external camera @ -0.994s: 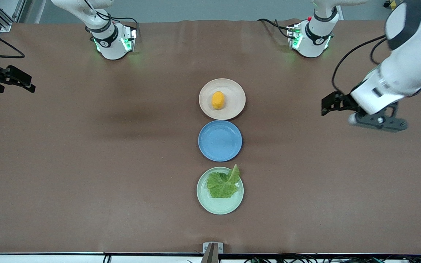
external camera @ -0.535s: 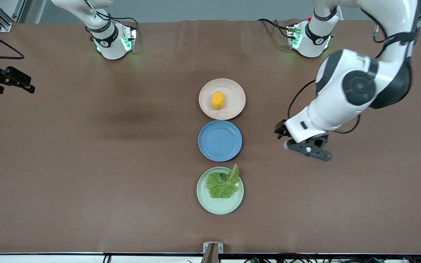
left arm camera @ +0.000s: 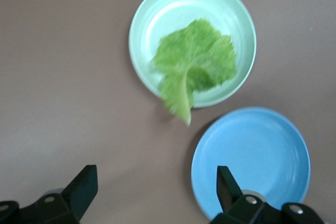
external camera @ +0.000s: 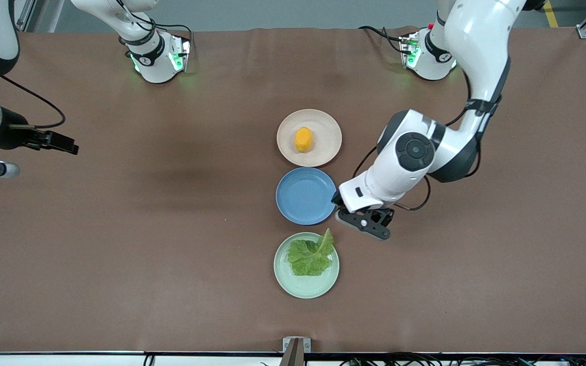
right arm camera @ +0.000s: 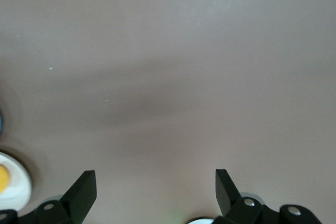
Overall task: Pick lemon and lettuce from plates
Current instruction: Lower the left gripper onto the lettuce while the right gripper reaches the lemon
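Brown table [external camera: 171,229]: left gripper [left arm camera: 153,190] fingers spread, clear of lettuce [left arm camera: 194,64]; right gripper [right arm camera: 153,188] fingers spread, empty.

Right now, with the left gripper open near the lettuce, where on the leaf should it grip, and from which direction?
Probably the pale stem tip of the lettuce. It pokes past the rim of the green plate toward the blue plate, so fingers can close on it without scraping the plate. Come from above; the left gripper, open, is over the blue plate's edge.

Bare blue plate [external camera: 303,195] (mid-row) on brown table [external camera: 171,244].
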You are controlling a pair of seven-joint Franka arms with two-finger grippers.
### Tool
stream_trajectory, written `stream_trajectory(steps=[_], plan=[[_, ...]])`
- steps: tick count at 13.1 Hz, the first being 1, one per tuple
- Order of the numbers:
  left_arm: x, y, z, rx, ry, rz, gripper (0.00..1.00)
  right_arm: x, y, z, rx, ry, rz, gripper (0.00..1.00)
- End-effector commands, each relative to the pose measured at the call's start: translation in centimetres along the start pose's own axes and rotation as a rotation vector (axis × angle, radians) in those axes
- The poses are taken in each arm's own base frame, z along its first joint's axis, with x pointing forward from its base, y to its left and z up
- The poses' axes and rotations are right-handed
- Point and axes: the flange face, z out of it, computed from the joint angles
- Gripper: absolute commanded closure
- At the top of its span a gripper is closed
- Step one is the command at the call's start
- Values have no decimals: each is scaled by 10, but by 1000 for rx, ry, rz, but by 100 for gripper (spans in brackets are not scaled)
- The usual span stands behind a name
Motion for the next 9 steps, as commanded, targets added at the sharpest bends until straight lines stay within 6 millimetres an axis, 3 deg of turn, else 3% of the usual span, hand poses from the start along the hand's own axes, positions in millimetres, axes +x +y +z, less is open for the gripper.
stream_trajectory(steps=[1, 3, 4, 6, 9], plan=[[9, 5, 50, -8, 100, 31, 0, -34, -71, 13, -15, -15, 103, 0], [12, 18, 78, -16, 199, 57, 15, -57, -134, 23, -27, 12, 184, 0], [17, 18, 89, -22, 238, 56, 16, -70, -166, 36, -23, 27, 226, 0], [18, 27, 96, -23, 247, 71, 17, -107, -237, 74, 14, 83, 324, 0], [13, 26, 115, 27, 238, 156, 32, -156, -310, 137, 92, 146, 406, 0]])
